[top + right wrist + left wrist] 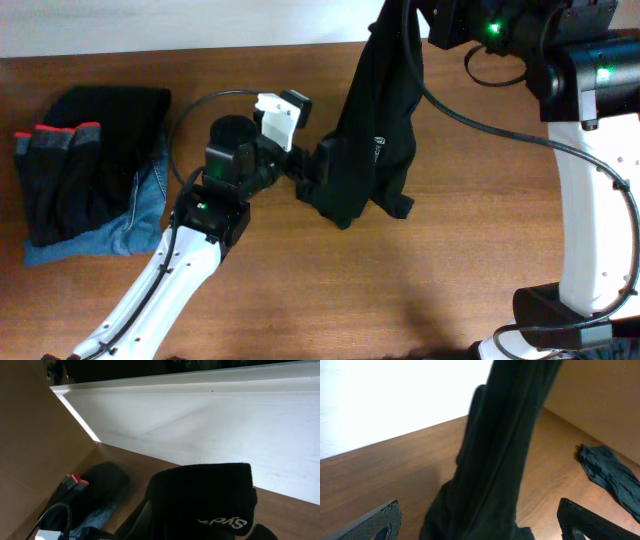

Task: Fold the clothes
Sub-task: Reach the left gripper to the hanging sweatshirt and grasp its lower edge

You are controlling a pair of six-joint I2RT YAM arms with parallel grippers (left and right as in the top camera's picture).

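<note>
One wooden table (450,280), white wall (200,425); left pincer (481,522) released, right pincer (408,14) grasping garment (375,130).

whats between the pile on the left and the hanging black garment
The left gripper, open and facing the black garment; the overhead view shows it.

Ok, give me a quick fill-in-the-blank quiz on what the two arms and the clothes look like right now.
1. The right gripper holds up a long ___ garment whose lower end reaches the table.
2. The left gripper has its jaws ___, with the garment hanging between them.
3. The pile of clothes on the left side includes ___ denim.
Missing words: black; open; blue.
</note>
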